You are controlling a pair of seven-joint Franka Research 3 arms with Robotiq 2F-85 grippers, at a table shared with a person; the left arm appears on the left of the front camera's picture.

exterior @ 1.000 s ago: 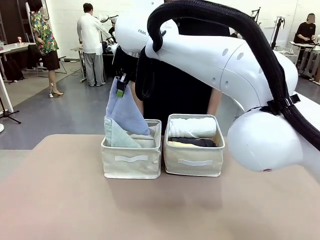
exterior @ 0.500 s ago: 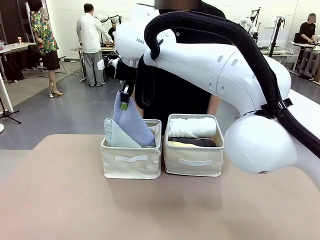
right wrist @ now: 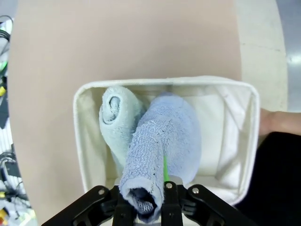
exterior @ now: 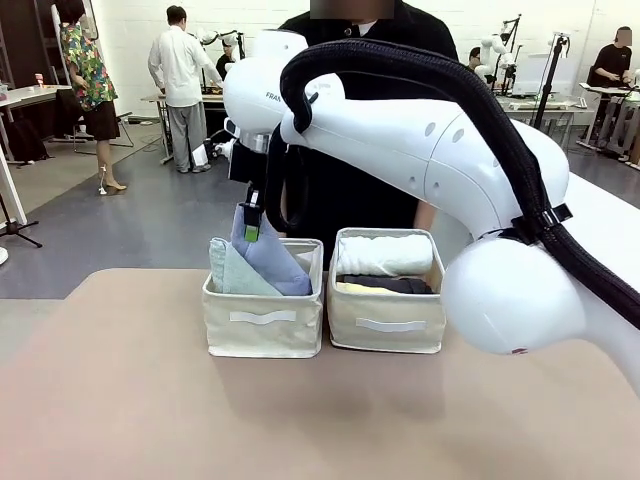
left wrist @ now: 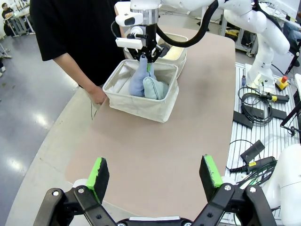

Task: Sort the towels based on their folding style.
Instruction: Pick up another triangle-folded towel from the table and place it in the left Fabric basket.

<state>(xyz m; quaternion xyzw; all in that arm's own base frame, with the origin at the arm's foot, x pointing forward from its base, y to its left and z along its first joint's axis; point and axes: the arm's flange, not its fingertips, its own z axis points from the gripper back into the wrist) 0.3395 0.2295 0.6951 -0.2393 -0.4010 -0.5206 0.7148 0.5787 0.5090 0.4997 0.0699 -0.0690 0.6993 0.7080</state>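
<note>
My right gripper (exterior: 250,220) is shut on the top corner of a periwinkle blue folded towel (exterior: 270,262) and holds it upright inside the left cream bin (exterior: 265,325). A mint green folded towel (exterior: 231,273) leans beside it in the same bin. In the right wrist view the blue towel (right wrist: 164,141) hangs down from the right gripper (right wrist: 146,192) next to the mint towel (right wrist: 114,117). The right bin (exterior: 388,325) holds a white roll (exterior: 385,254) above a dark grey roll (exterior: 392,285). My left gripper (left wrist: 154,172) stands open above the bare table, well short of the bins.
A person in black stands behind the bins, one hand (left wrist: 99,96) at the left bin's far corner. The beige tabletop (exterior: 150,400) in front of the bins is bare. Cables and boxes (left wrist: 258,122) lie on a white workbench beside the table.
My right gripper has come down with the blue towel, which now sits deeper in the left bin. The left gripper has stayed open.
</note>
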